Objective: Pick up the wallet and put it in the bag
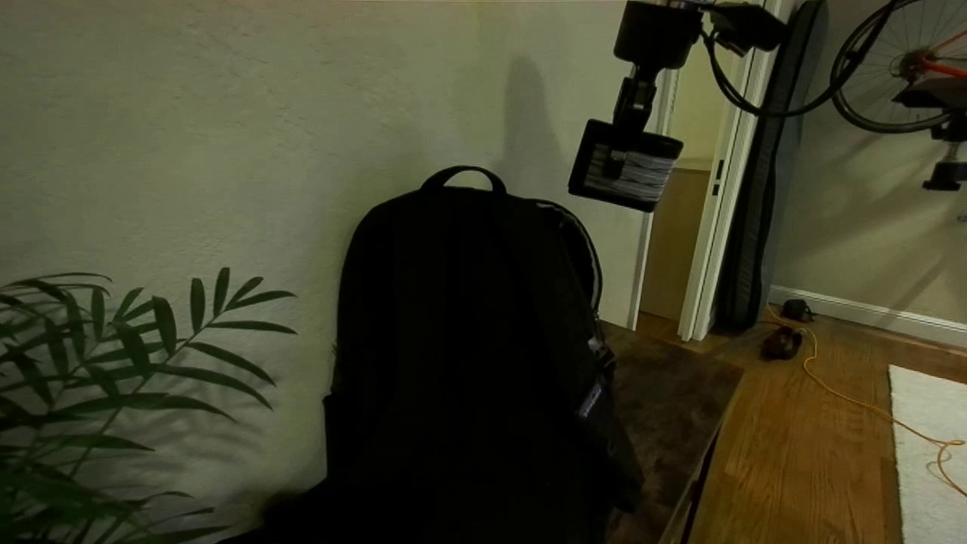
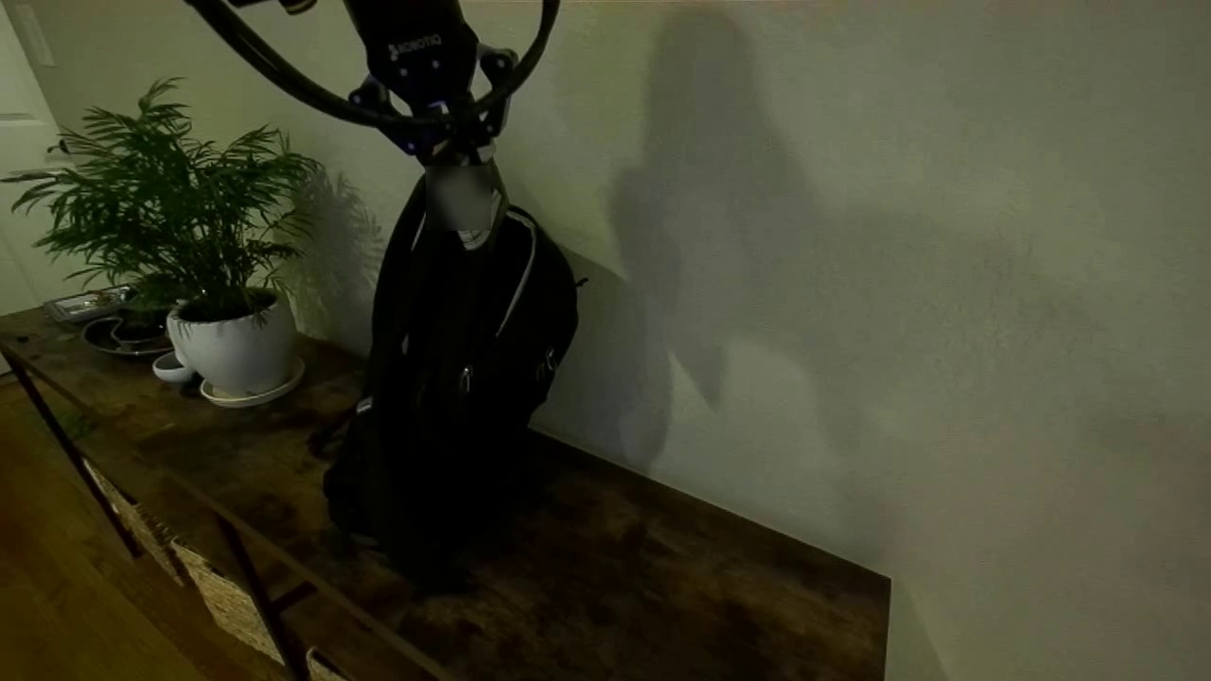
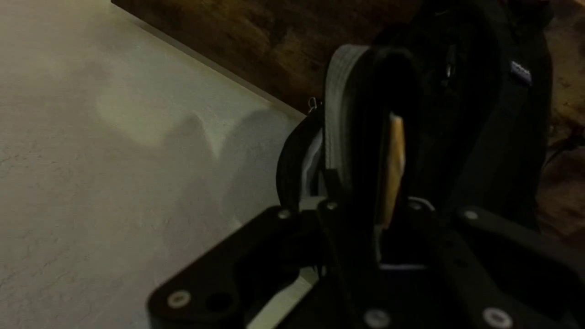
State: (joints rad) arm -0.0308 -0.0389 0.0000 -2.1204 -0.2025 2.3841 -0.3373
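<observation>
The wallet is a flat black case with greyish layered edges, in both exterior views (image 1: 642,177) (image 2: 461,200). In an exterior view a blurred patch covers part of it. My gripper (image 1: 621,155) is shut on the wallet and holds it up, tilted. In the wrist view the wallet (image 3: 337,109) extends out from the fingers (image 3: 365,196), with a brown strip inside its fold. The bag is a black backpack (image 1: 453,340) standing upright against the wall, also in an exterior view (image 2: 454,397). Its zip edge is partly open at the upper side. The wallet is above and beside the bag (image 3: 470,119).
The bag stands on a dark brown wooden table (image 2: 605,577) along a pale wall (image 2: 946,284). A potted plant (image 2: 236,345) with a saucer and small dishes stands on the same table. Plant leaves (image 1: 136,370) also show beside the bag.
</observation>
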